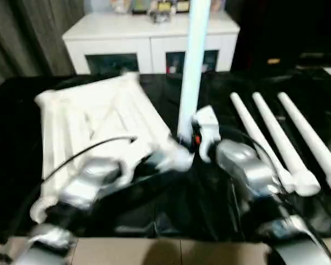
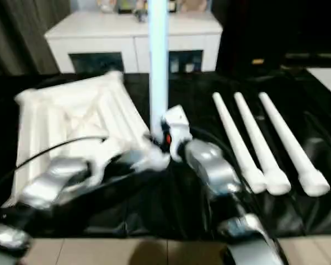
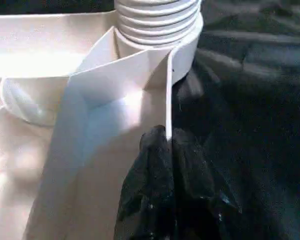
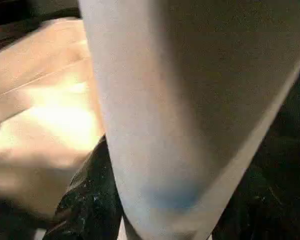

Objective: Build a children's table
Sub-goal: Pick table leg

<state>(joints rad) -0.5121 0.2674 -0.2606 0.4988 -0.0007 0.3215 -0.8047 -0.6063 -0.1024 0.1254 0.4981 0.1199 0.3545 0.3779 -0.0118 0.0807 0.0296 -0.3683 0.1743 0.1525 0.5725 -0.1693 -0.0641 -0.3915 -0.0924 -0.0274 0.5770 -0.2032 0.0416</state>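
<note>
Lit brightly from above, with the white ribbed plastic table top (image 1: 94, 130) bright but its ribs still visible. Smeared by motion blur across both head views, worst on the silver forearms (image 1: 91, 185). Pale blue cast down the upright white tube leg (image 1: 192, 66). Black glossy cloth on the bench (image 1: 171, 212) flecked with soft highlights. Out of focus at close range: white tube surface (image 4: 180, 110) in shadow.

Upright leg (image 1: 192, 66) stood at near corner of tabletop (image 1: 94, 127), blocking middle. Three loose legs (image 1: 281, 141) lay on the right of counter (image 1: 171, 210). Open black strip remained between upright leg and loose legs.
</note>
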